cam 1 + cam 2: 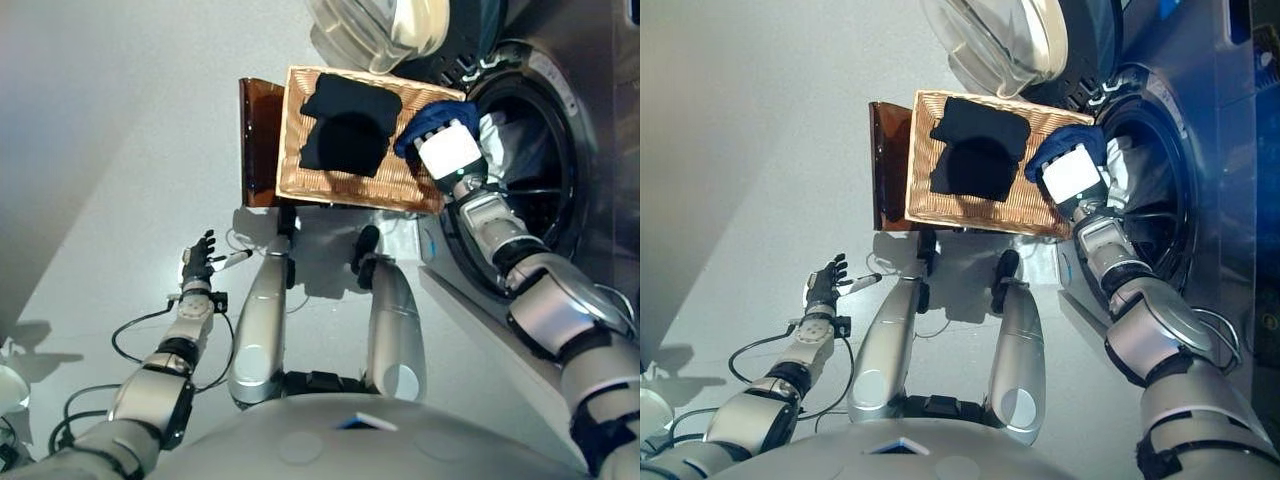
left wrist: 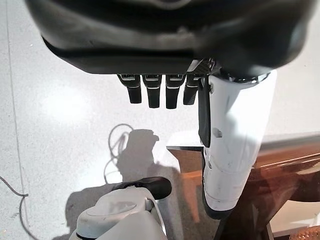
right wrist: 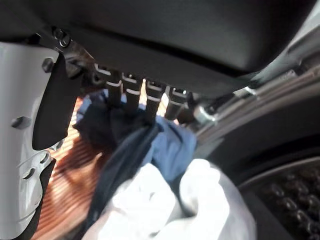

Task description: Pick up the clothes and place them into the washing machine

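A shallow wicker basket (image 1: pixel 300 170) rests on a low dark brown box (image 1: pixel 258 140) beside the washing machine (image 1: pixel 545 150). A black garment (image 1: pixel 345 125) lies spread in the basket. My right hand (image 1: pixel 452 150) is at the basket's right edge, by the drum's mouth, with its fingers (image 3: pixel 150 97) open over a blue garment (image 1: pixel 425 118). The blue garment also shows in the right wrist view (image 3: pixel 172 145). A white garment (image 1: pixel 493 130) hangs at the drum's opening, just past the hand. My left hand (image 1: pixel 198 258) hangs low at the left over the floor, fingers straight and empty.
The machine's round door (image 1: pixel 385 25) stands open above the basket's far edge. The machine's front panel (image 1: pixel 470 300) runs along the right. Grey floor (image 1: pixel 120 150) lies to the left of the box.
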Controlling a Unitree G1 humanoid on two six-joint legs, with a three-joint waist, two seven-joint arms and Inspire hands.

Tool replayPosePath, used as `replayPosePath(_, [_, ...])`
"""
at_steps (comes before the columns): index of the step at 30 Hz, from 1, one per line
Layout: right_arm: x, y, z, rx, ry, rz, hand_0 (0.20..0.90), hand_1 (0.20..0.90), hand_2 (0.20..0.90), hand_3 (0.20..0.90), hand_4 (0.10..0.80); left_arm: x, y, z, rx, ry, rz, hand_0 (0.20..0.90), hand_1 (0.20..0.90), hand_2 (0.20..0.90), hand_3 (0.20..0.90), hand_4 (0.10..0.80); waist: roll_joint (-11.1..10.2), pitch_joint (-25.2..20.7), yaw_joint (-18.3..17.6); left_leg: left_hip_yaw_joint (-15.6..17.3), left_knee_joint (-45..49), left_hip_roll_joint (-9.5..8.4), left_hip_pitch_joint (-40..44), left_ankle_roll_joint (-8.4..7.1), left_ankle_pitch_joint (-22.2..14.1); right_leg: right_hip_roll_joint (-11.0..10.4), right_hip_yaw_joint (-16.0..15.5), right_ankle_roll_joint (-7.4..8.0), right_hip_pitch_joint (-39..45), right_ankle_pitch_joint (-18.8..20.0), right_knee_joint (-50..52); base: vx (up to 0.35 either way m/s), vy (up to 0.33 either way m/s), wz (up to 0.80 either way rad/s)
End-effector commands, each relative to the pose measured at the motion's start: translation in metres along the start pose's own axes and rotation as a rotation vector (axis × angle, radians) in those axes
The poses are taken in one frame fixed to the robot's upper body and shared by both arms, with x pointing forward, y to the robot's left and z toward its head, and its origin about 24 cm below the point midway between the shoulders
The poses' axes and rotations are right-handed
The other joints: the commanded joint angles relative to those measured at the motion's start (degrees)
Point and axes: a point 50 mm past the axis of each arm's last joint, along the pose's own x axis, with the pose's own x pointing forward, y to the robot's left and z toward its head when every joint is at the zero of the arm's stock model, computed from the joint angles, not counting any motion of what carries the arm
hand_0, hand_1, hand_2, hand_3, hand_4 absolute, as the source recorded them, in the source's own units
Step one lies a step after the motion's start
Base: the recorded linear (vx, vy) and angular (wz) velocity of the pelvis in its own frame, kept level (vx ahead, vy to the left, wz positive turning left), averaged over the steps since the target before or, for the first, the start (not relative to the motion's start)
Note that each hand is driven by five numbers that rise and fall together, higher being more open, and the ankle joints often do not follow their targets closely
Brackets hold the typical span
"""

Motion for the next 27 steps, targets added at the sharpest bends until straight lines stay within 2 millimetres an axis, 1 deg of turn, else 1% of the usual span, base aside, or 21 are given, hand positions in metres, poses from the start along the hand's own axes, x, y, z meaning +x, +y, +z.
replayPosePath(1, [0.010,-0.026,-0.048,-0.065,0.187,-0.105,0.900,0.900,0.900,0.900,0.800,0.000,0.026,-0.003,0.028,-0.029,0.088,0.900,0.900,0.900,0.900,0.800,0.2,-3.1,0.7,2.4,9.8,-2.21,-3.4,-0.92,-8.3,2.0,1.1,1.35,0.5,6.2,-9.1,-0.032,-0.034,0.04])
replayPosePath(2, [0.010,-0.025,-0.053,-0.069,0.211,-0.088,0.900,0.900,0.900,0.900,0.800,0.000,0.027,-0.001,0.026,-0.040,0.090,0.900,0.900,0.900,0.900,0.800,0.6,-2.7,0.9,2.3,10.0,-2.29,-4.1,-0.89,-8.1,1.9,0.9,1.28,-0.2,6.1,-8.9,-0.023,-0.025,0.04])
replayPosePath(4, [0.009,-0.023,-0.055,-0.071,0.219,-0.080,0.900,0.900,0.900,0.900,0.800,0.001,0.027,0.001,0.022,-0.047,0.087,0.900,0.900,0.900,0.900,0.800,0.8,-2.6,1.0,2.3,9.9,-2.35,-4.2,-0.88,-8.0,1.9,0.8,1.30,-0.4,6.0,-8.7,0.041,-0.025,0.06])
replayPosePath(5, [0.009,-0.023,-0.058,-0.076,0.230,-0.067,0.900,0.900,0.900,0.900,0.800,0.001,0.026,0.003,0.017,-0.058,0.086,0.900,0.900,0.900,0.900,0.800,1.1,-2.5,1.3,2.0,10.4,-2.19,-3.8,-1.07,-9.8,2.0,1.0,1.55,-0.2,4.0,-7.6,0.101,-0.034,0.07])
replayPosePath(6, [0.009,-0.023,-0.061,-0.074,0.240,-0.066,0.900,0.900,0.900,0.900,0.800,0.001,0.027,0.003,0.016,-0.058,0.085,0.900,0.900,0.900,0.900,0.800,1.3,-2.3,1.4,1.9,10.4,-2.27,-4.0,-1.08,-9.7,2.0,0.9,1.54,-0.4,3.9,-7.5,0.099,-0.036,0.09])
replayPosePath(7, [0.010,-0.027,-0.067,-0.076,0.258,-0.071,0.900,0.900,0.900,0.900,0.800,0.001,0.026,0.003,0.013,-0.053,0.082,0.900,0.900,0.900,0.900,0.800,1.6,-1.8,1.6,1.8,10.7,-2.31,-4.7,-1.11,-9.6,2.0,0.9,1.48,-1.2,3.7,-6.8,-0.001,-0.020,0.08])
replayPosePath(8, [0.010,-0.027,-0.067,-0.076,0.259,-0.071,0.900,0.900,0.900,0.900,0.800,0.001,0.026,0.003,0.013,-0.053,0.082,0.900,0.900,0.900,0.900,0.800,1.6,-1.8,1.6,1.8,10.7,-2.31,-4.7,-1.11,-9.6,2.0,0.9,1.48,-1.2,3.6,-6.8,-0.006,-0.026,0.11])
replayPosePath(9, [0.010,-0.031,-0.075,-0.074,0.281,-0.083,0.900,0.900,0.900,0.900,0.800,0.002,0.025,0.007,0.007,-0.067,0.079,0.900,0.900,0.900,0.900,0.800,1.8,-1.3,1.7,1.6,10.8,-2.63,-5.6,-1.08,-9.3,1.9,0.9,1.38,-2.1,3.6,-6.2,-0.003,-0.016,0.07])
replayPosePath(13, [0.010,-0.032,-0.079,-0.070,0.298,-0.080,0.900,0.900,0.900,0.900,0.800,0.002,0.022,0.009,0.006,-0.077,0.072,0.900,0.900,0.900,0.900,0.800,2.2,-1.0,1.9,1.5,10.5,-2.79,-6.1,-1.02,-9.0,1.7,0.8,1.39,-2.8,3.6,-5.9,0.000,-0.015,0.06])
replayPosePath(15, [0.013,-0.040,-0.083,-0.076,0.308,-0.105,0.900,0.900,0.900,0.900,0.800,0.001,0.020,0.011,-0.002,-0.089,0.064,0.900,0.900,0.900,0.900,0.800,2.6,-0.4,2.0,1.0,10.4,-3.12,-7.3,-1.03,-8.4,1.4,0.5,1.31,-3.9,3.2,-5.1,0.003,-0.035,0.08])
replayPosePath(18, [0.013,-0.042,-0.083,-0.071,0.311,-0.120,0.900,0.900,0.900,0.900,0.800,0.001,0.019,0.011,-0.004,-0.091,0.064,0.900,0.900,0.900,0.900,0.800,2.7,-0.5,2.0,0.7,10.4,-3.31,-7.7,-1.08,-8.5,1.5,0.4,1.24,-4.3,2.9,-4.6,0.012,-0.021,0.07])
replayPosePath(22, [0.016,-0.051,-0.085,-0.070,0.321,-0.163,0.900,0.900,0.900,0.900,0.800,0.000,0.019,0.011,-0.005,-0.098,0.068,0.900,0.900,0.900,0.900,0.800,3.0,-0.9,2.2,0.4,11.0,-3.57,-8.9,-1.30,-8.4,1.4,0.1,0.94,-5.5,2.4,-3.3,0.002,-0.015,0.09])
replayPosePath(27, [0.016,-0.054,-0.088,-0.066,0.350,-0.196,0.900,0.900,0.900,0.900,0.800,0.000,0.019,0.014,-0.014,-0.114,0.078,0.900,0.900,0.900,0.900,0.800,3.0,-1.0,2.3,0.0,11.7,-3.55,-10.6,-1.44,-8.4,1.3,-0.1,0.85,-7.0,2.1,-2.6,-0.018,-0.018,0.07])
